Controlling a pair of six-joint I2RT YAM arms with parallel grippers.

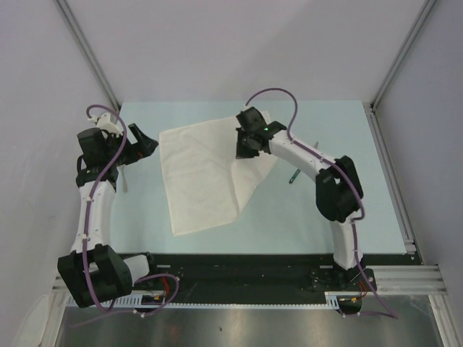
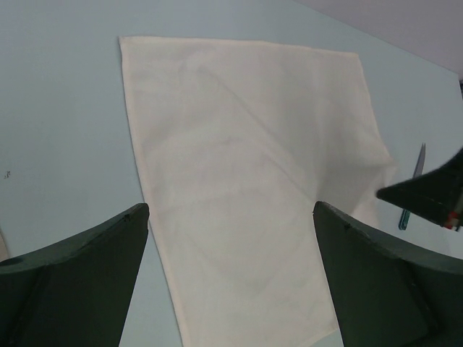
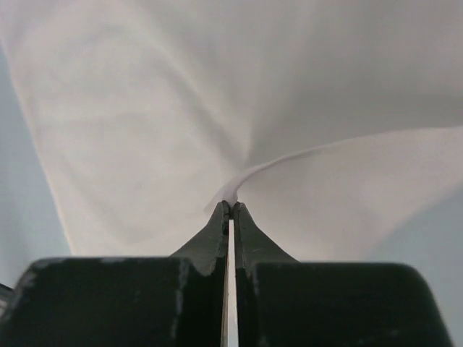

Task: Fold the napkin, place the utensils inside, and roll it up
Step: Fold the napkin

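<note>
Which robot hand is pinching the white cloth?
The right gripper: its jaws are shut on the napkin. The left gripper is open, holding nothing.

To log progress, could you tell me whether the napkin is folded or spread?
Mid-fold: the right claw pinches one edge of the napkin, lifted above the flat rest.

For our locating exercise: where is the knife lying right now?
In the top view, the knife lies on the table, right of the napkin, close beside the right arm.
</note>
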